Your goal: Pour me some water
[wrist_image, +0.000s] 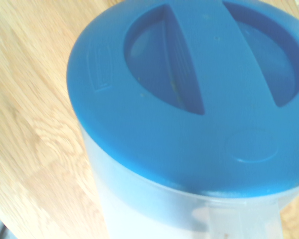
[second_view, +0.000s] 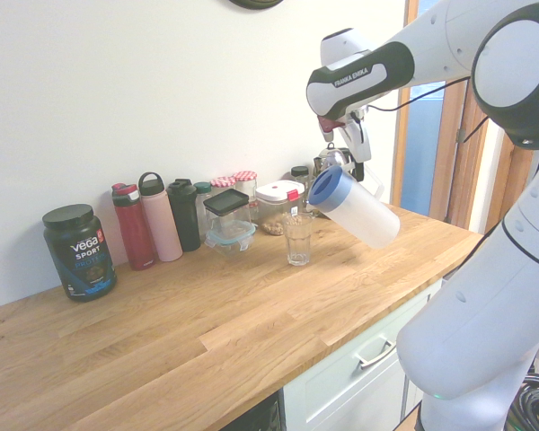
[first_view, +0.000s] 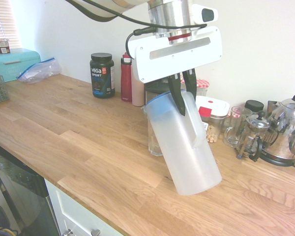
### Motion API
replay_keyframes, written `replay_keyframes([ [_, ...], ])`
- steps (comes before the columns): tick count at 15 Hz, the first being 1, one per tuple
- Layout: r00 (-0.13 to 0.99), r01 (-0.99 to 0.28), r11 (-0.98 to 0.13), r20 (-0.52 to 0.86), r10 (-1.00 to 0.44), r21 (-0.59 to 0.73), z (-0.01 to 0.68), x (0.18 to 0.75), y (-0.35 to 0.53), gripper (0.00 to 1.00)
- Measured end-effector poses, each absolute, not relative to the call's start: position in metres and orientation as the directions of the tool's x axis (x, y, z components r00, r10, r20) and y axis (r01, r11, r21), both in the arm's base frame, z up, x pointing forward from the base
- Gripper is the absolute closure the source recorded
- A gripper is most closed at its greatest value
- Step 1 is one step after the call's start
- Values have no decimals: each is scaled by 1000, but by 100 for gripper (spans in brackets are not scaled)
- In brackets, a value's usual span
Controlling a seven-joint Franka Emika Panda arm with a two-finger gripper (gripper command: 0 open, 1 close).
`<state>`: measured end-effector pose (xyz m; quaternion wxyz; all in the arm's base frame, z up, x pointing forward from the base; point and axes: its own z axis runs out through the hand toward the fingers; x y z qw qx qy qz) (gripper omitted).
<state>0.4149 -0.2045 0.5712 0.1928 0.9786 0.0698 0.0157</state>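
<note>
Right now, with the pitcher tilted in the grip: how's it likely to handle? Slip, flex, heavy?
The pitcher looks like stiff frosted plastic, so it probably won't flex. The gripper is clamped on the thin handle alone, so the long body may swing or twist. No water level is visible; it could be fairly light.

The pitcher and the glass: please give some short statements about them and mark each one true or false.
1. The claw holds the pitcher by its handle. True.
2. The pitcher stands upright on the counter. False: it is lifted and tilted toward the glass.
3. The pitcher's lid is red. False: it is blue.
4. The glass stands upright on the counter. True.
5. The glass is full. False: it looks empty.
</note>
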Motion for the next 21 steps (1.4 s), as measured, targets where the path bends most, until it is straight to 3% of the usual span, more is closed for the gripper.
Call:
replay_keyframes([
  [7,983,181,-807,-75,168,562,567,434,-184,100],
  [17,980,195,-780,-97,171,594,548,451,-166,100],
  [21,987,153,-802,-46,155,577,557,452,-163,100],
])
